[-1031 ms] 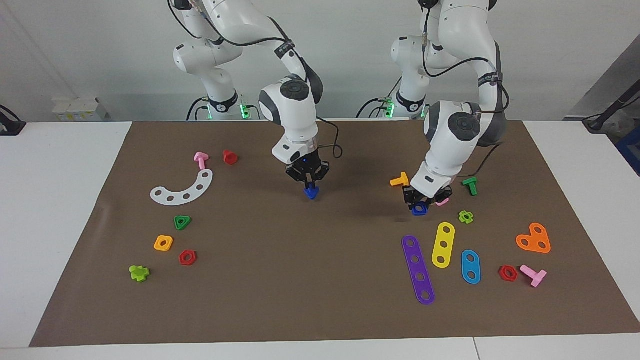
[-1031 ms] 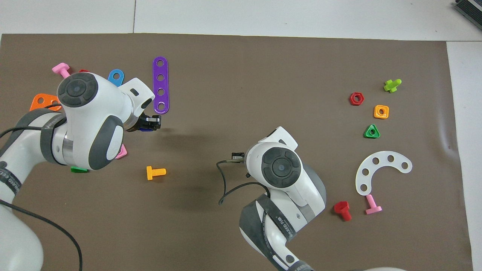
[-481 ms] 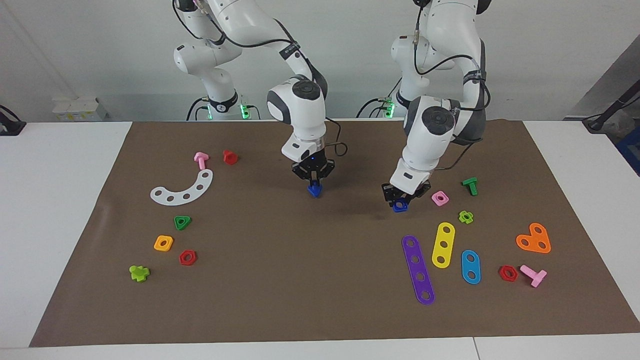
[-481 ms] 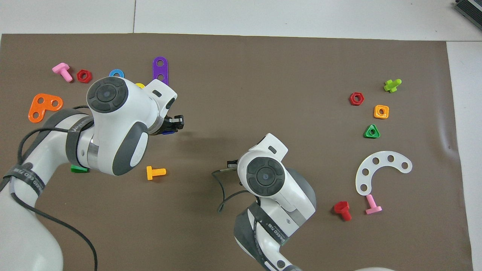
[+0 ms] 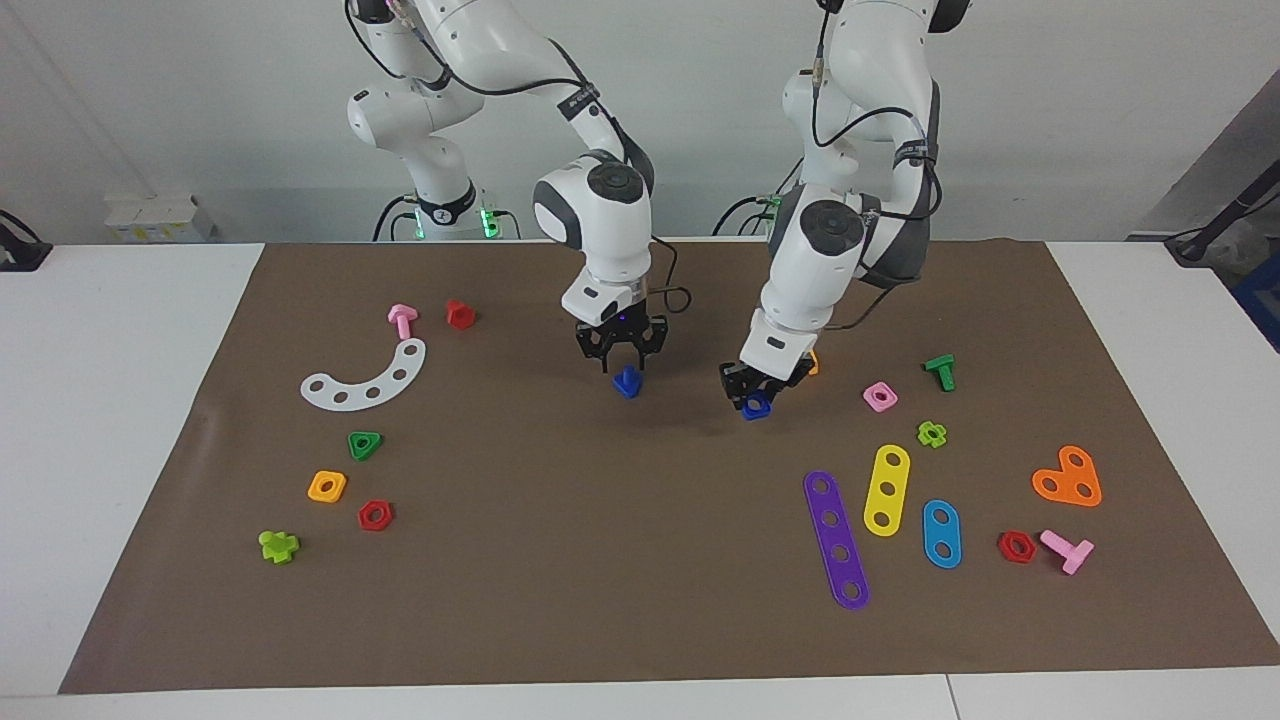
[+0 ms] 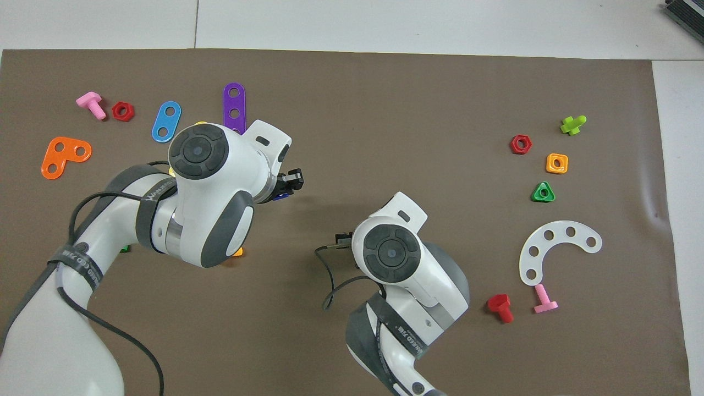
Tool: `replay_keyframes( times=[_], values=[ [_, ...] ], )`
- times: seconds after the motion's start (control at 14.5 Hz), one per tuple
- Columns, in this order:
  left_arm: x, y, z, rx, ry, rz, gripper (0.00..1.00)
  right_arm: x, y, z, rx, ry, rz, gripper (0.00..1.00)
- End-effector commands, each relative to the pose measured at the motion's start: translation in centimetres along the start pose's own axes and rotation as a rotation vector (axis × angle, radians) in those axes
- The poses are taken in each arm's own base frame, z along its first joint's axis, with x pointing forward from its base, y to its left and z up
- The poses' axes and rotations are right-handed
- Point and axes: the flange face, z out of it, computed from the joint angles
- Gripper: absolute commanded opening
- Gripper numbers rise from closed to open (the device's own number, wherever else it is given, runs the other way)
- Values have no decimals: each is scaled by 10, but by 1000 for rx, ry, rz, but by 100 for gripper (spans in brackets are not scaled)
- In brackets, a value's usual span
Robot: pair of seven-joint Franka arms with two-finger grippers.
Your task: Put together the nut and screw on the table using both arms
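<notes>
Overhead, both white jointed arms bend steeply at the wrist so their black two-finger grippers point down at the middle of the big brown rectangular mat (image 5: 640, 560) that covers most of the white table (image 5: 120, 420).

From the left base, the left arm leans in toward the table's centre, its forearm sloping down. Its left gripper (image 5: 756, 392) hangs low over the mat and pinches the small dark blue plastic square nut (image 5: 756, 405) with rounded corners between its fingertips; the nut's round centre hole faces outward, and I cannot tell whether it touches the mat. In the overhead view only a sliver of the nut (image 6: 281, 195) shows beneath that gripper (image 6: 291, 179).

Next to it, the right arm stands nearly vertical at the wrist. Its right gripper (image 5: 622, 355) has its fingers spread, and the small dark blue plastic screw (image 5: 627, 381) with a roughly triangular head stands just under the fingertips on the mat, apart from them. From above the arm's wrist hides this screw.

Nut and screw are near each other, not touching.

Smooth, glossy plastic toy pieces lie scattered: a pink square nut (image 5: 879, 396) and a green T-shaped screw (image 5: 940, 371) toward the left arm's end, a flat purple four-hole strip (image 5: 836, 539), and a flat white curved strip (image 5: 366, 378) with holes toward the right arm's end.
</notes>
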Motion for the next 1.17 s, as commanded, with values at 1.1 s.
replay_keyframes(
  times=[1.1],
  values=[
    [-124, 131, 52, -83, -92, -62, 0, 105, 290, -231, -26, 3, 160, 100]
  ],
)
